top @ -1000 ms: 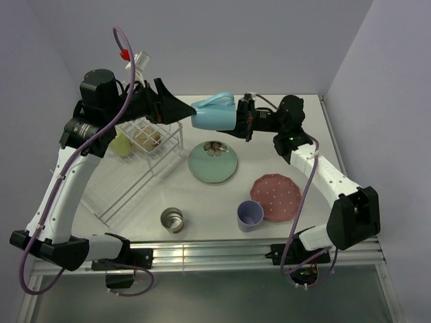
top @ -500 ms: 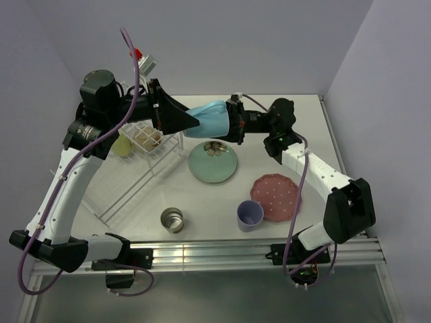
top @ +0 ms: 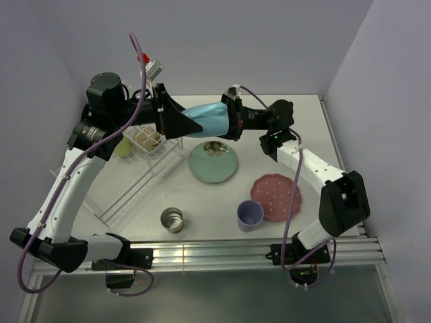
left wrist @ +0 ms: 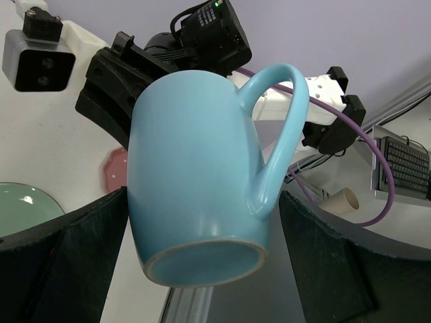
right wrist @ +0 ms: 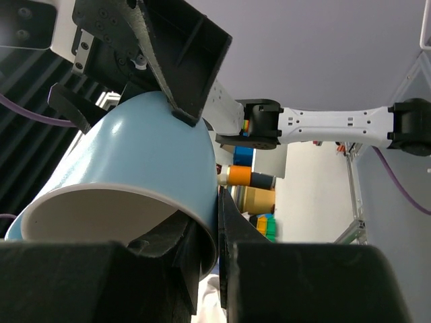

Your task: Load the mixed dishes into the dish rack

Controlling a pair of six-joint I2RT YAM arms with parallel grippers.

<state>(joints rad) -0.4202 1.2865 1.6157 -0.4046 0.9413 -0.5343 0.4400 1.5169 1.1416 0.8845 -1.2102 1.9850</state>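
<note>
right tool (right wrist: 215, 259) pinches rim; light blue mug (left wrist: 195, 168) glossy, sideways.

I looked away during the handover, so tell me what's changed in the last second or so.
The right tool, pinching the light blue mug by its rim, carried it toward the left arm and turned it, so its base end now sits between the open fingers of the left tool, not yet gripped. The mint-green plate, pink plate, lavender cup, metal cup and dish rack stayed put.
</note>
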